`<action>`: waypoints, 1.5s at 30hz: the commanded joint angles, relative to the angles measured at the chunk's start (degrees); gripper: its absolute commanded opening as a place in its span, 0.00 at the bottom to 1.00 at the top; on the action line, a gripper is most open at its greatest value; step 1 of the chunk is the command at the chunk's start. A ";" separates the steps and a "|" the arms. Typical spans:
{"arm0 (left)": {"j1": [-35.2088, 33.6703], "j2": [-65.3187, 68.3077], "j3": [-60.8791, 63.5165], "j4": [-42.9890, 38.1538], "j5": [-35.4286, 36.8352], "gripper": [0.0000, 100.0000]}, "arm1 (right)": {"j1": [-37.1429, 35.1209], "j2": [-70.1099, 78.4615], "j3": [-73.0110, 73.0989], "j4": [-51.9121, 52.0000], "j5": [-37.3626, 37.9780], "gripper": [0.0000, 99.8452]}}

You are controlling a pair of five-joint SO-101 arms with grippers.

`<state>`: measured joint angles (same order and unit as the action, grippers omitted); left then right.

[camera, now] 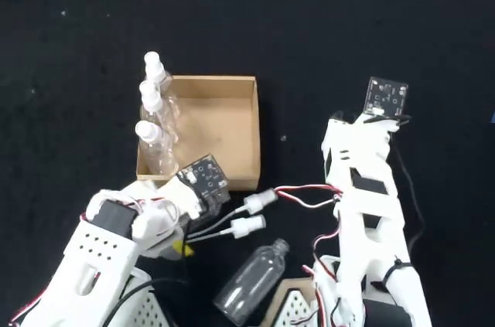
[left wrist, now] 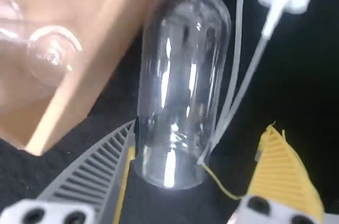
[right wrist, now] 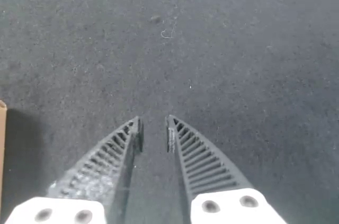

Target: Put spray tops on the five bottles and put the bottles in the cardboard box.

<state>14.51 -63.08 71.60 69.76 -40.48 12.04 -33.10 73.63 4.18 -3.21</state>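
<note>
- Black cloth covers the table (camera: 348, 33). What is the left gripper (left wrist: 202, 125) doing down on it?
- It is spread wide and grips nothing. Its grey finger (left wrist: 114, 155) lies against the base of an uncapped bottle (left wrist: 180, 75), and the yellow finger (left wrist: 275, 166) stands apart on the other side. My guess is that it straddles the base so the neck stays free for a top.
- And around that bottle?
- It lies just beside the cardboard box (camera: 224, 126), neck pointing away from the wrist. The thin tubes of two loose spray tops (camera: 254, 214) run alongside it, inside the jaws, so closing could snag them.
- How far along does the task look?
- Three capped bottles (camera: 158, 122) stand along one wall of the box. A second bare bottle (camera: 251, 277) lies on the cloth near the tops. So two remain, I'd say.
- The right gripper (right wrist: 154, 121)?
- It is parted by only a narrow slit and empty, over bare cloth well away from everything, probably parked clear.
</note>
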 commanded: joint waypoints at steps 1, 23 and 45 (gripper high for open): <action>-2.68 -0.62 -3.38 3.87 -5.01 0.33 | -1.05 -2.68 -1.98 -1.41 -0.09 0.06; -5.85 -0.70 -0.22 2.99 0.18 0.33 | -1.05 -2.68 -1.98 -1.32 -0.09 0.06; -15.69 -0.09 -10.77 18.81 -15.30 0.13 | -1.05 -2.68 -1.98 -1.32 -0.09 0.06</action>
<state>5.98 -62.99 66.95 84.35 -47.78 12.04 -33.10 73.63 4.18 -3.21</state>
